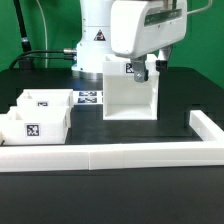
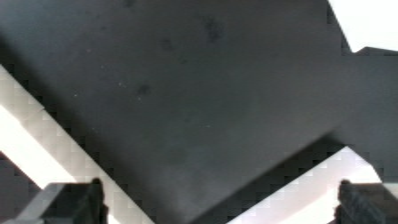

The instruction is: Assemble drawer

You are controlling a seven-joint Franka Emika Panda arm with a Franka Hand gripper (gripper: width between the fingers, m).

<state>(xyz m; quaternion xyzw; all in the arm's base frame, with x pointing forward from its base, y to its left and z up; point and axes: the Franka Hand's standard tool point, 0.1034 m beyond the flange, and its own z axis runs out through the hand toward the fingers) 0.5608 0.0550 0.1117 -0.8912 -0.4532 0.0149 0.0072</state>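
The drawer's casing [image 1: 131,92], a white open-fronted box, stands upright in the middle of the table. Two small white trays [image 1: 34,117] with square tags sit one behind the other at the exterior view's left. My gripper [image 1: 141,68] hangs over the casing's top edge, towards the back. In the wrist view the gripper [image 2: 217,210] is open. Its dark fingertips [image 2: 71,205] stand far apart and nothing is between them. White edges [image 2: 39,140] run as two slanting bands that meet near the fingers, with dark surface beyond them.
The marker board [image 1: 88,98] lies flat between the trays and the casing. A long low white rail [image 1: 110,152] runs along the front and turns back at the exterior view's right [image 1: 206,128]. The robot's base stands behind the casing.
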